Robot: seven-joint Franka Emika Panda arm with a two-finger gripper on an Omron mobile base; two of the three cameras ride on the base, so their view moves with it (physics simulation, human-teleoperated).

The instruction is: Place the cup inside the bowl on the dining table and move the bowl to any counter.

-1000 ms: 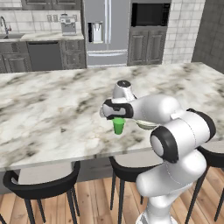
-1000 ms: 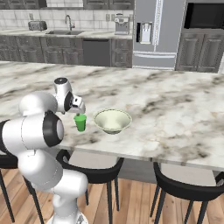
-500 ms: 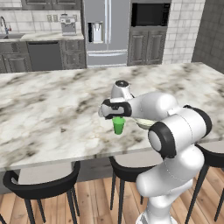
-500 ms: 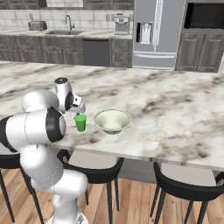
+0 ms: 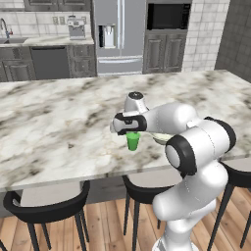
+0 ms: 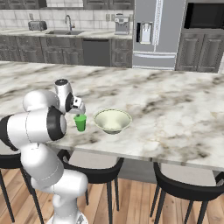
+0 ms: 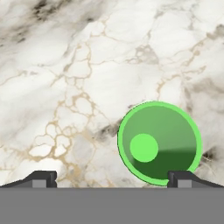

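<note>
1. Left base view: black stools point(image 5: 46, 206) stand along the lower edge of the frame under the marble dining table point(image 5: 54, 127), which serves as the worktop and spans the middle. At centre the hand point(image 5: 131, 131) hangs directly over the bright green cup point(image 5: 132, 141), which stands upright on the worktop. The arm hides nearly all of the bowl here; just a pale sliver shows to the right of the cup.
2. Right base view: the hand point(image 6: 79, 111) sits left of centre above the cup point(image 6: 80, 123). This view shows the whole cream-green bowl point(image 6: 113, 121), just right of the cup, apart from it and open side up. In the upper left, the wall-side counter point(image 6: 52, 33) carries a sink and a toaster.
3. Hand view: looking straight down into the cup point(image 7: 159, 142), in the lower right of the frame. The two fingertips point(image 7: 41, 178) stand wide apart at the bottom edge, holding nothing; the cup lies by the right-hand tip, off centre between them.
</note>
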